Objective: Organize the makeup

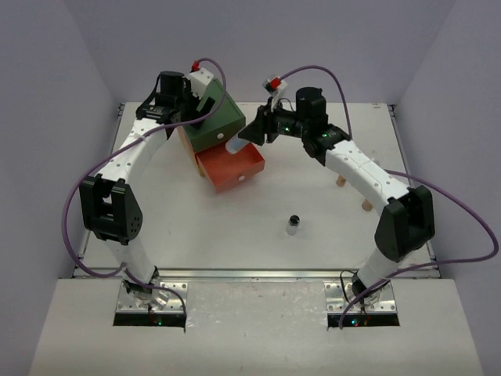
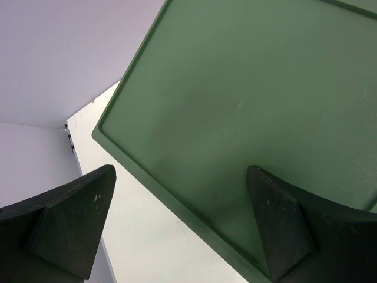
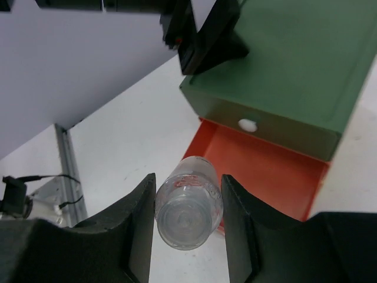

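My right gripper (image 1: 245,139) is shut on a clear bottle (image 1: 235,146) and holds it tilted over the open orange drawer (image 1: 232,168). In the right wrist view the bottle (image 3: 187,207) sits between both fingers (image 3: 134,218), with the orange drawer (image 3: 271,171) just beyond it. My left gripper (image 1: 205,106) is open over the top of the green drawer box (image 1: 215,121). In the left wrist view its right finger (image 2: 283,227) lies over the green top (image 2: 247,88) and its left finger hangs off the box edge. A black-capped jar (image 1: 293,223) stands alone on the table.
Two small tan items (image 1: 340,182) (image 1: 365,205) lie beside the right arm's forearm. The green drawer (image 3: 294,65) above the orange one is closed, with a white knob (image 3: 247,124). The table's left rail (image 3: 65,171) and the back walls are close.
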Tool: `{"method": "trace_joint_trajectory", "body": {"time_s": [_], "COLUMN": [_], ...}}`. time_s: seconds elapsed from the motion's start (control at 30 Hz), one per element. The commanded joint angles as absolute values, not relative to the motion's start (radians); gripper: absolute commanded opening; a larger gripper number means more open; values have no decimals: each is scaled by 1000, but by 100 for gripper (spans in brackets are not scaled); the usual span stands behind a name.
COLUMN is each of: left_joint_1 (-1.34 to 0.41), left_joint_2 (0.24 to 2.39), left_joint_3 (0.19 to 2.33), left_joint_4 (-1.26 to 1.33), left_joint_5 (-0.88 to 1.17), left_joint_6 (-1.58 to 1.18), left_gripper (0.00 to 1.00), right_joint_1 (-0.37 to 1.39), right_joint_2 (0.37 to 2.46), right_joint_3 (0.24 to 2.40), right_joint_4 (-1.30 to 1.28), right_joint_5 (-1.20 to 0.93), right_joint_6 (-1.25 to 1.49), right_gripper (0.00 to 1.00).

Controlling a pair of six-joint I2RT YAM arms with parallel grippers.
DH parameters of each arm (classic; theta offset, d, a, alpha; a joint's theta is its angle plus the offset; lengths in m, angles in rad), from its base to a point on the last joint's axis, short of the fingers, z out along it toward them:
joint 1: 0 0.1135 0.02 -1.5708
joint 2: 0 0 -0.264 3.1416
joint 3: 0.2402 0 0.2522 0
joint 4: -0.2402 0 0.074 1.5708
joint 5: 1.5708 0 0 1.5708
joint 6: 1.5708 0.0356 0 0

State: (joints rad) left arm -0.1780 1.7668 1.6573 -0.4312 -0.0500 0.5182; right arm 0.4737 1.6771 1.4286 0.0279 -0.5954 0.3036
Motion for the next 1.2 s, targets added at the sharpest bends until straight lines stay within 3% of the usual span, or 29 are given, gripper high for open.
{"method": "trace_joint_trajectory", "body": {"time_s": [0.0, 0.47, 0.73, 0.8, 0.97, 1.17], "left_joint_1": [-183, -183, -183, -183, -183, -183], "left_joint_2": [1786, 1786, 1792, 1793, 1792, 1793], "left_joint_3": [1662, 1653, 1652, 1652, 1656, 1655], "left_joint_4": [-486, -483, -482, -482, -482, -482], "left_joint_5": [-40, -40, -40, -40, -41, -40], "left_joint_6": [505, 504, 510, 512, 515, 520], "left_gripper": [94, 94, 94, 94, 94, 94], "right_joint_1": [534, 586, 582, 578, 562, 560], "right_joint_2": [1773, 1952, 1982, 1992, 2004, 1970], "right_joint_3": [1434, 1468, 1478, 1482, 1511, 1574], "right_joint_4": [169, 177, 104, 97, 55, 1], "right_joint_5": [-666, -637, -550, -542, -500, -458], "right_joint_6": [397, 433, 369, 359, 352, 230], "right_gripper": [0, 2, 33, 35, 53, 61]}}
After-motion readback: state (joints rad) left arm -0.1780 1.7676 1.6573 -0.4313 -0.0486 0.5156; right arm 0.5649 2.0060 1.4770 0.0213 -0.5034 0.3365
